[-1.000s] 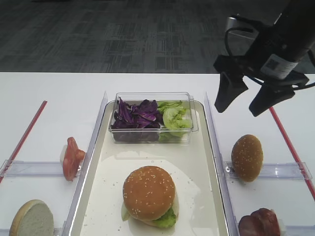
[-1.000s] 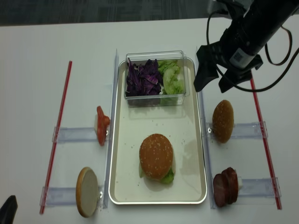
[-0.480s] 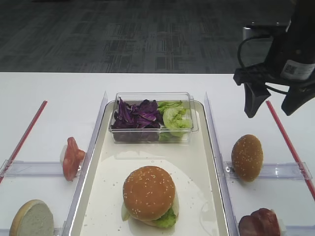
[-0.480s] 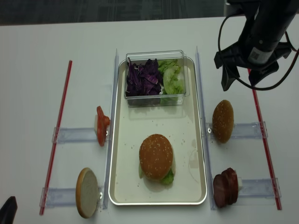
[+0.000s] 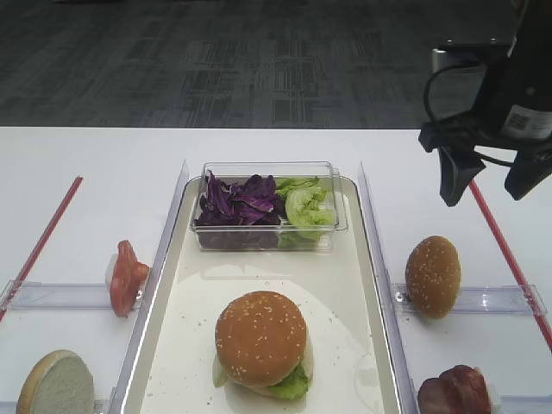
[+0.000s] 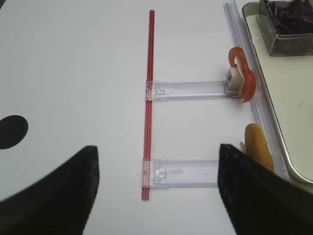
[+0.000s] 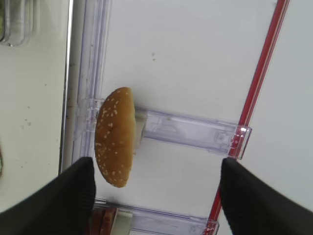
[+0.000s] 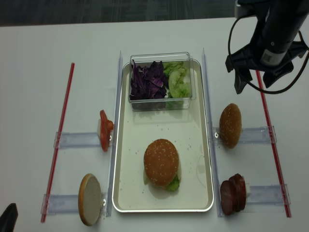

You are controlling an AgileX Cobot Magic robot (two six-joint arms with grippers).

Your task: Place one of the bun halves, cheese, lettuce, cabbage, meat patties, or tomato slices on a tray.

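Bun: we saw 1 of the bun halves (image 5: 433, 276) at right of frame, on edge beside the tray (image 5: 345, 285), below the right gripper (image 5: 487, 181).
Pincer: released, empty.
Change: it had moved rightward off the tray.

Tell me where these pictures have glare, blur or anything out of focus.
Exterior high view: soft sheen on the tray floor, otherwise sharp. Right wrist view: the bun is fairly sharp, but the pincer's dark fingers at the bottom corners are blurred. Left wrist view: the near fingers are equally out of focus, the white table evenly lit. Realsense view: flat, even light, no strong glare.
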